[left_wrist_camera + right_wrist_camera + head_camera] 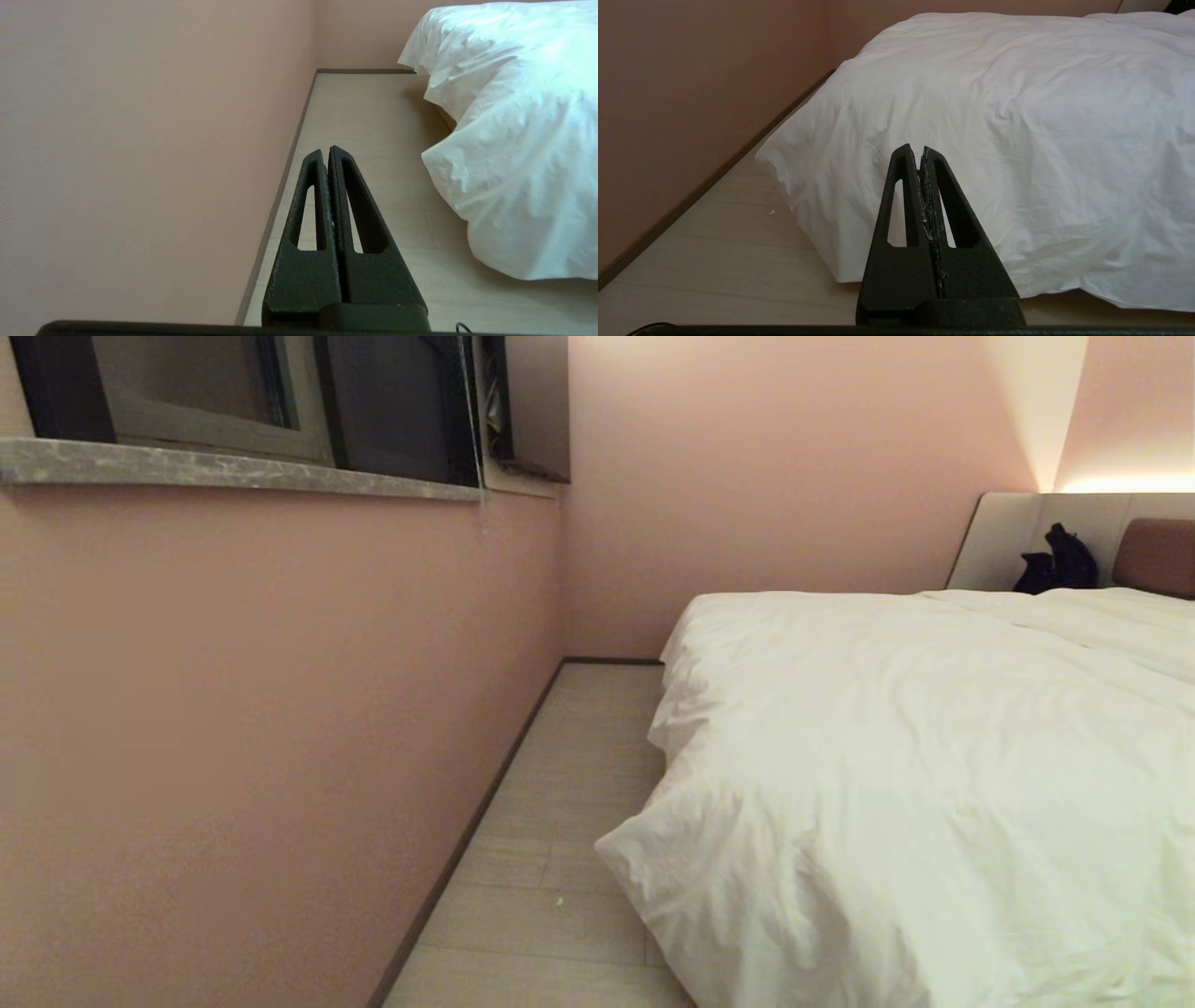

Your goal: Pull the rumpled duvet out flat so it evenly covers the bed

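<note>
Duvet fabric looks soft, puffy and light but bulky — it will likely bunch rather than slide, so the drooping corner near the floor seems the best place to pinch. It lies heaped over the bed, spilling off the near edge. Left gripper and right gripper are both pressed closed and empty — the right faces the overhang, apart from it, the left points along the floor beside it.

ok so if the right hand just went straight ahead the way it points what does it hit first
Most likely the duvet: the shut right hand points at its hanging side near the corner. The depth between them is unclear.
</note>
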Motion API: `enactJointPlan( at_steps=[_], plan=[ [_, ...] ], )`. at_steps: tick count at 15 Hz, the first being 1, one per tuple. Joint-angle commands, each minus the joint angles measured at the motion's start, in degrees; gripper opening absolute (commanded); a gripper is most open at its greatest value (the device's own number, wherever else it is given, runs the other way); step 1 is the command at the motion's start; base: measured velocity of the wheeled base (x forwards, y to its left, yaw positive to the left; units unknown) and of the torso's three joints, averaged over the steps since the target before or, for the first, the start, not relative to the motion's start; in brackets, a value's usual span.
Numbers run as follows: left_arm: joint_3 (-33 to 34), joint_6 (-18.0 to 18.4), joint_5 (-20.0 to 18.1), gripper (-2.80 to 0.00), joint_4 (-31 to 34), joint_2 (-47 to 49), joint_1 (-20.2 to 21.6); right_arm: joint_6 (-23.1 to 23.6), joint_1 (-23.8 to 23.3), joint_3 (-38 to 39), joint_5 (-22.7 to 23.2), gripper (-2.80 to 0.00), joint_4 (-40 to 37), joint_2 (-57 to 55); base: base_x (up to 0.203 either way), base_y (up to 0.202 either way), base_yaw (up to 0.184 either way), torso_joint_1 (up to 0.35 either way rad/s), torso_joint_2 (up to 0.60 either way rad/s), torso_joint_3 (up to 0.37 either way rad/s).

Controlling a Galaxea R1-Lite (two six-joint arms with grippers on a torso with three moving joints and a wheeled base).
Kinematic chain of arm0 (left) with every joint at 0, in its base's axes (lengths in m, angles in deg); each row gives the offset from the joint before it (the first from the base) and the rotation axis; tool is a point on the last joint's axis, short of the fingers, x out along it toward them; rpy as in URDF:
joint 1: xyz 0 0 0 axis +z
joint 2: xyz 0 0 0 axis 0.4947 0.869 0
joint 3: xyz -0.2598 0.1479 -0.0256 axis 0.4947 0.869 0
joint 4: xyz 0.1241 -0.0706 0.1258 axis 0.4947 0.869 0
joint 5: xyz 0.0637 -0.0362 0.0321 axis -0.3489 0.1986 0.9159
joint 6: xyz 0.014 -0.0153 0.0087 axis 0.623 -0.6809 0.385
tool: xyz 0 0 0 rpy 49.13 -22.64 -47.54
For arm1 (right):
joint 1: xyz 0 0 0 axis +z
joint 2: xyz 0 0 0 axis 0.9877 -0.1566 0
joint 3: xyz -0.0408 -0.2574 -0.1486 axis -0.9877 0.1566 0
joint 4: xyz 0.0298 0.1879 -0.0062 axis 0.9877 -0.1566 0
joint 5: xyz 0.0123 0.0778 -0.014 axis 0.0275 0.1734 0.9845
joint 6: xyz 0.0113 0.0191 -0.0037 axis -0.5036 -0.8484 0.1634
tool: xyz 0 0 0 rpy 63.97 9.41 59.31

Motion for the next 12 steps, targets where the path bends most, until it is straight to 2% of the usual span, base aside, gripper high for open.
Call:
enactJointPlan(
  at_steps=[1,12],
  plan=[
    [0.00,-0.17,0.00,-2.80,0.00,0.00,0.01,0.03,0.00,0.01,0.02,-2.80,-0.05,0.02,0.000,0.000,0.000,0.000,0.00,0.000],
    [0.00,-0.45,0.02,-2.80,0.02,0.00,0.01,0.03,0.00,0.01,0.02,-2.80,-0.04,0.02,0.000,0.000,0.000,0.000,0.00,0.000]
  ],
)
